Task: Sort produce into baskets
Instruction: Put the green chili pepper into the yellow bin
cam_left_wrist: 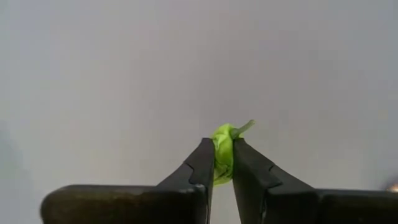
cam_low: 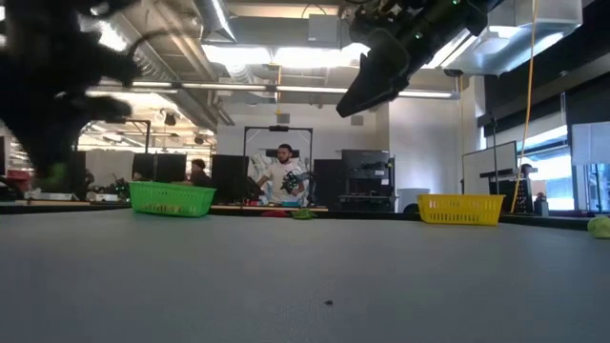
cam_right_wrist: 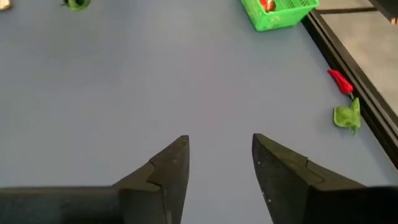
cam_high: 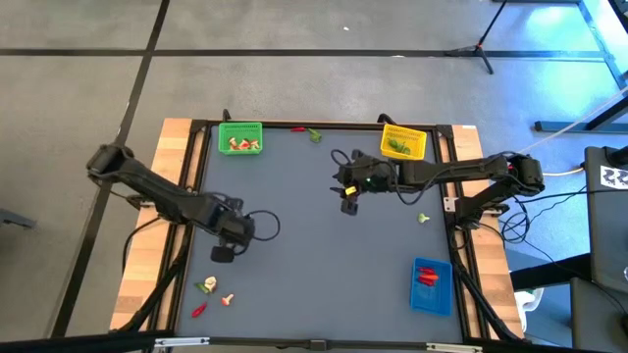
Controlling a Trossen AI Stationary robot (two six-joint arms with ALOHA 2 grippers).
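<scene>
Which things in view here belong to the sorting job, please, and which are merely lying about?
Job:
green basket
yellow basket
blue basket
green piece in the left gripper
loose produce
right gripper, open

Lying about:
cables
stand

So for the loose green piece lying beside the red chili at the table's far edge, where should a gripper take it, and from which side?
Probably from straight above, across its body. The green piece lies flat on the table, close beside the red chili and next to the edge rail, so a sideways approach looks cramped. The open right gripper is nearer; the left gripper already holds a green piece.
</scene>
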